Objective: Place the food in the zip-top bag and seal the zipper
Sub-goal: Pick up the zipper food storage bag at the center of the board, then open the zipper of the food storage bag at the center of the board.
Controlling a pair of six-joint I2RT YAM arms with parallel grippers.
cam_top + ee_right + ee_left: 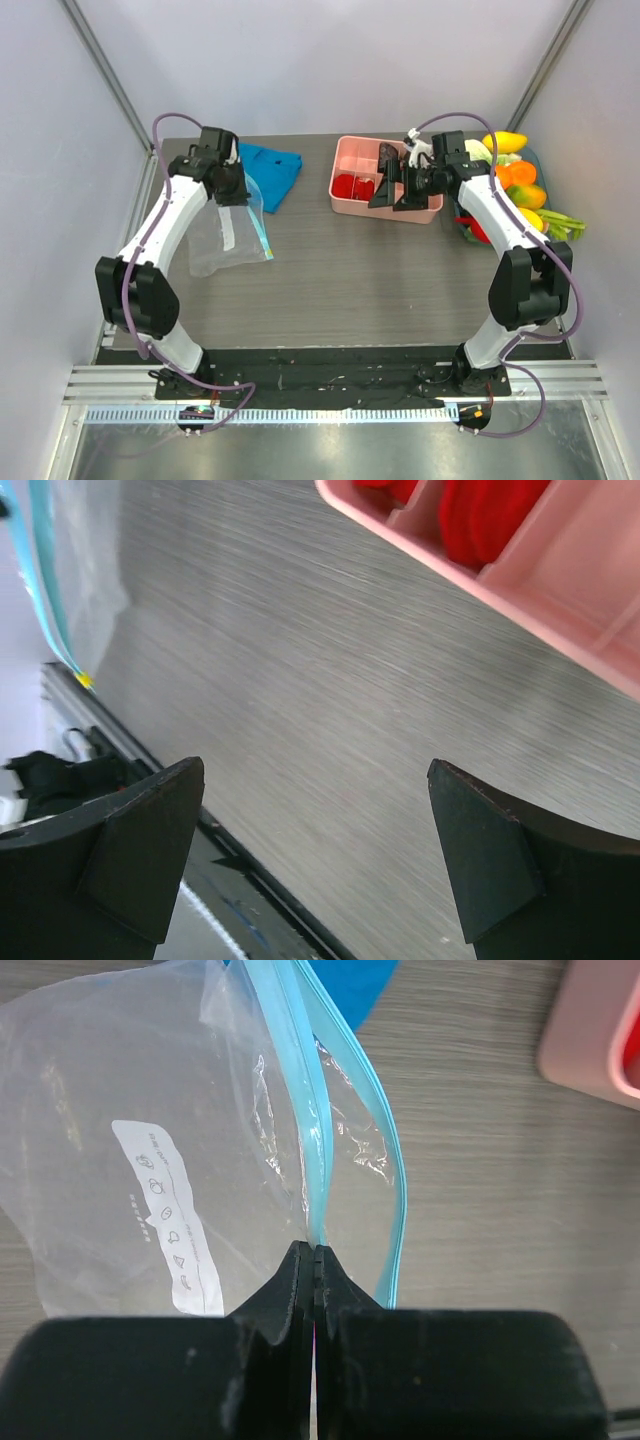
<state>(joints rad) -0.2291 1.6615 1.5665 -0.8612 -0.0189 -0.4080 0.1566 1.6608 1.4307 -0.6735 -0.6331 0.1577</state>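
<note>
High view from behind looking down, wrist views close, sharing zip-top bag (225, 235), pink tray (356, 154)

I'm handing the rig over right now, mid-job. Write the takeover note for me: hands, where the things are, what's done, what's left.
Left hand: shut on one lip of the zip-top bag at its zipper; the mouth is parted.
Right hand: open, empty, above the table near the pink tray.
Food: red pieces lie in the tray; the other fruits are piled at the far right.
Done: bag gripped at its mouth. Nothing is in it.
Left: load all the food, then seal the zipper.
</note>
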